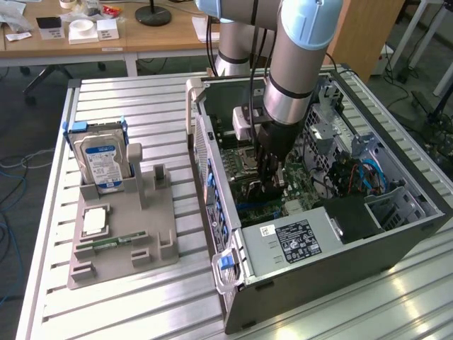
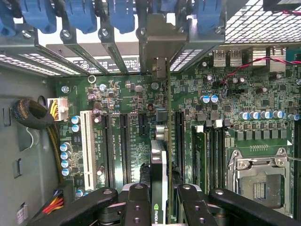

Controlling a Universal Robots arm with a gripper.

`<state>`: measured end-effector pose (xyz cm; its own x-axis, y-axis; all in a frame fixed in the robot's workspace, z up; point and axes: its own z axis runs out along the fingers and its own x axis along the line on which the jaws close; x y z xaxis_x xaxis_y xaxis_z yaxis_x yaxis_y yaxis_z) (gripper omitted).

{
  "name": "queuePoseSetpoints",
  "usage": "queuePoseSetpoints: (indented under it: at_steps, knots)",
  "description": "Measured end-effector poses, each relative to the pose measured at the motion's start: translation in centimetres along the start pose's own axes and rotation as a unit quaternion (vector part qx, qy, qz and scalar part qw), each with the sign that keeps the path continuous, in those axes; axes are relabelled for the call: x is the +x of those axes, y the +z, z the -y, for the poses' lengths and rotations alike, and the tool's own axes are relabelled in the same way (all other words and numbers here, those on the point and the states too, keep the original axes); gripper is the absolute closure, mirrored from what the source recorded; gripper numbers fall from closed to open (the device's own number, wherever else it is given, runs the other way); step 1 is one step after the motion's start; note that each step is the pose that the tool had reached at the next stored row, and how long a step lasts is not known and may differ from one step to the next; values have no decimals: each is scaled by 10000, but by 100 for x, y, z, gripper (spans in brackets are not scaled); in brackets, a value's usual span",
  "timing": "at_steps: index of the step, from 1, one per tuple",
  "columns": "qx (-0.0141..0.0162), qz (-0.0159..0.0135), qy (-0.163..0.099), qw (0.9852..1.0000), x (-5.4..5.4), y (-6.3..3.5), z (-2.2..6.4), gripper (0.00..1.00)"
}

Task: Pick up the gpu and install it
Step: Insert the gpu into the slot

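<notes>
I see the gpu edge-on: a thin card with a green board edge, a dark face bearing a logo, and its silver bracket up against the rear slot covers. It stands upright over the green motherboard, among the expansion slots. My gripper reaches straight down inside the open computer case, its black fingers clamped narrowly on the card's edge.

Gripper with its black fingers clamped on the gpu, held edge-on above the green motherboard. The card's bracket sits among blue slot latches. Beside it: black expansion slots, a white slot, the CPU socket.
</notes>
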<state>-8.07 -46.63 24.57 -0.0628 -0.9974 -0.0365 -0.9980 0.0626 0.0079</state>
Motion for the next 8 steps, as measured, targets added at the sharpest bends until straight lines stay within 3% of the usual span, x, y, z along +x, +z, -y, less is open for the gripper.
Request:
queuePoseSetpoints:
  at_steps: [8]
  knots:
    - [-1,-1,1,10000,2,34,0,73]
